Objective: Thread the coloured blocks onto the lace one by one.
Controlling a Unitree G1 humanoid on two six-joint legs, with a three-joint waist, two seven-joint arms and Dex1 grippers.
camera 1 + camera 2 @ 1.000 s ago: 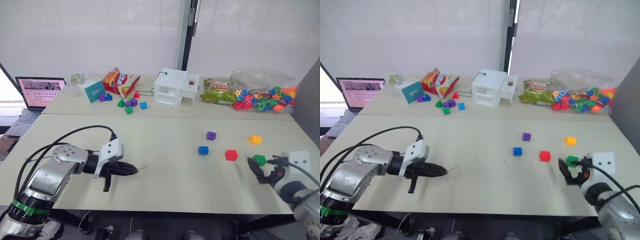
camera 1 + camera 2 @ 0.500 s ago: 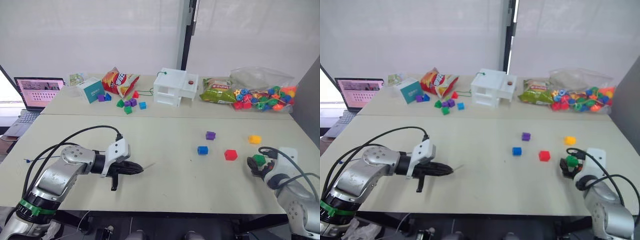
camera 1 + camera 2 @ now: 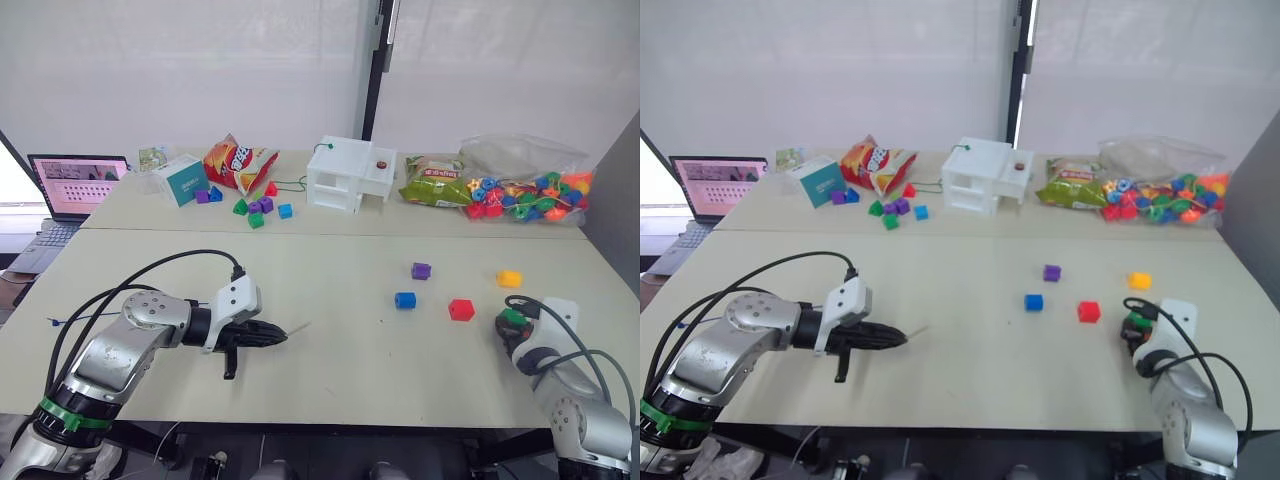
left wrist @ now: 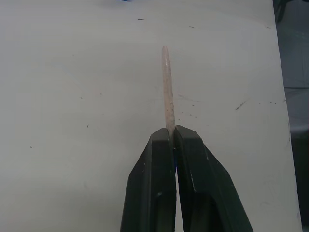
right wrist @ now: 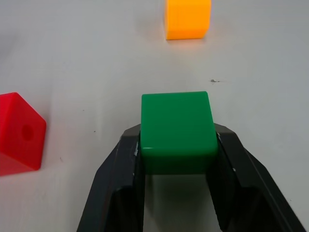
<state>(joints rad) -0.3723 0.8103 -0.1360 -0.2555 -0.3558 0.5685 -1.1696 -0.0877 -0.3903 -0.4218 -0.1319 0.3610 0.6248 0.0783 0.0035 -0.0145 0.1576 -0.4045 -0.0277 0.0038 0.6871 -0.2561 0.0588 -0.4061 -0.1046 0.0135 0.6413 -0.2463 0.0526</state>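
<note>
My left gripper [image 4: 174, 133] is shut on the lace's pale stiff tip [image 4: 167, 87], which pokes out past the fingertips just above the table. The gripper [image 3: 270, 337] hovers at the near left, and the dark-blue lace [image 3: 75, 319] trails back toward the left edge. At the near right, my right gripper [image 5: 176, 136] has its two fingers pressed against both sides of the green block [image 5: 176, 123], which rests on the table [image 3: 330, 380]. The red block [image 3: 461, 309], blue block [image 3: 405, 300], purple block [image 3: 421, 270] and yellow block [image 3: 510, 278] lie loose nearby.
On the far table stand a white box [image 3: 352, 176], a clear bag of bright beads [image 3: 525, 190], snack bags [image 3: 238, 160], a teal box [image 3: 183, 180] and a cluster of small blocks [image 3: 255, 207]. A laptop [image 3: 78, 182] sits at the far left.
My right gripper's fingers have closed from wide apart onto the green block. The left gripper has moved a little to the right, still holding the lace tip.
</note>
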